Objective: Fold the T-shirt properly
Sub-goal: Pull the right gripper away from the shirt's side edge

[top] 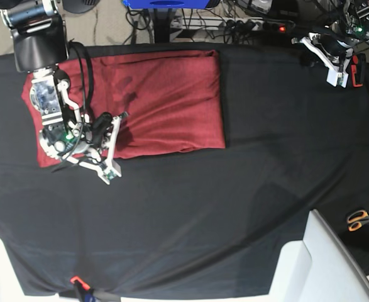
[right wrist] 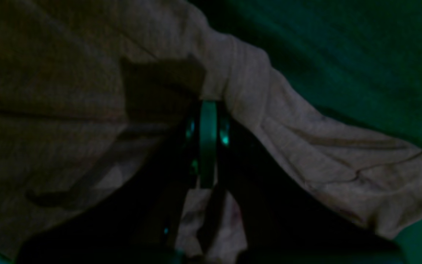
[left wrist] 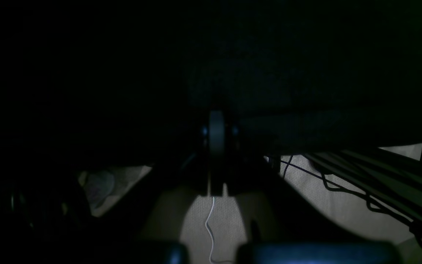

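The T-shirt (top: 165,100) is brick red and lies folded into a wide rectangle on the back left of the black cloth (top: 234,189). My right gripper (top: 110,173) hangs low over the shirt's front left edge, its tips inside the hem above the red fabric. In the right wrist view its fingers (right wrist: 208,110) are pressed together, with wrinkled shirt fabric (right wrist: 68,91) spread beneath and beside them. No cloth shows clamped between them. My left gripper (top: 336,78) is shut at the table's far right corner, away from the shirt. Its wrist view is very dark, with the fingers (left wrist: 216,126) closed.
Orange-handled scissors (top: 360,219) lie at the right edge. A white panel (top: 322,264) covers the front right corner. Cables and a power strip (top: 259,25) run along the floor behind the table. A small orange clip (top: 76,280) sits at the front edge.
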Tool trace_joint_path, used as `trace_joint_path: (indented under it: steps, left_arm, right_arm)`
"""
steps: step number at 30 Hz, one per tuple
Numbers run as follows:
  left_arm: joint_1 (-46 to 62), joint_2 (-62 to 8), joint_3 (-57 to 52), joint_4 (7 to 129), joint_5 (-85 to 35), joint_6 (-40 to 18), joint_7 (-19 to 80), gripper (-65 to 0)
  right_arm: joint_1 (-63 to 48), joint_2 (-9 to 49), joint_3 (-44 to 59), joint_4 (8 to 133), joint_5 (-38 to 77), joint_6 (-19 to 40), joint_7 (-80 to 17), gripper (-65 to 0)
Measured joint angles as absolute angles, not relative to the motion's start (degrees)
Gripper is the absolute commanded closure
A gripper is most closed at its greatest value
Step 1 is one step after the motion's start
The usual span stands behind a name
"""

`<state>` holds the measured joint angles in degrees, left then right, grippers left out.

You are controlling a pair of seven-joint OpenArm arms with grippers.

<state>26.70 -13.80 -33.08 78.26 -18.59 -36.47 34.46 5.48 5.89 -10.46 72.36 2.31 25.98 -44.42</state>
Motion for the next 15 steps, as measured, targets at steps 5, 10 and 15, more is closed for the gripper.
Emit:
trace_joint_path:
  steps: [5, 10, 15]
  left_arm:
    - [26.68, -13.74, -33.08, 78.26, -18.46, -36.47, 34.46, 0.0]
    - [26.55, -13.63, -33.12, 78.26, -18.59, -36.49, 34.46, 0.0]
    - [26.33, -13.80, -33.17, 77.08, -19.09, -36.49, 33.78, 0.0]
  right_arm:
    - [2.57, 6.26, -10.35, 81.08, 1.85, 25.96, -49.78, 0.0]
    - [-1.32, 4.25, 4.49, 94.83, 3.81, 26.48, -49.30, -5.0]
    - [0.47, 4.69, 26.33, 93.12, 12.80, 34.24, -55.11, -47.7]
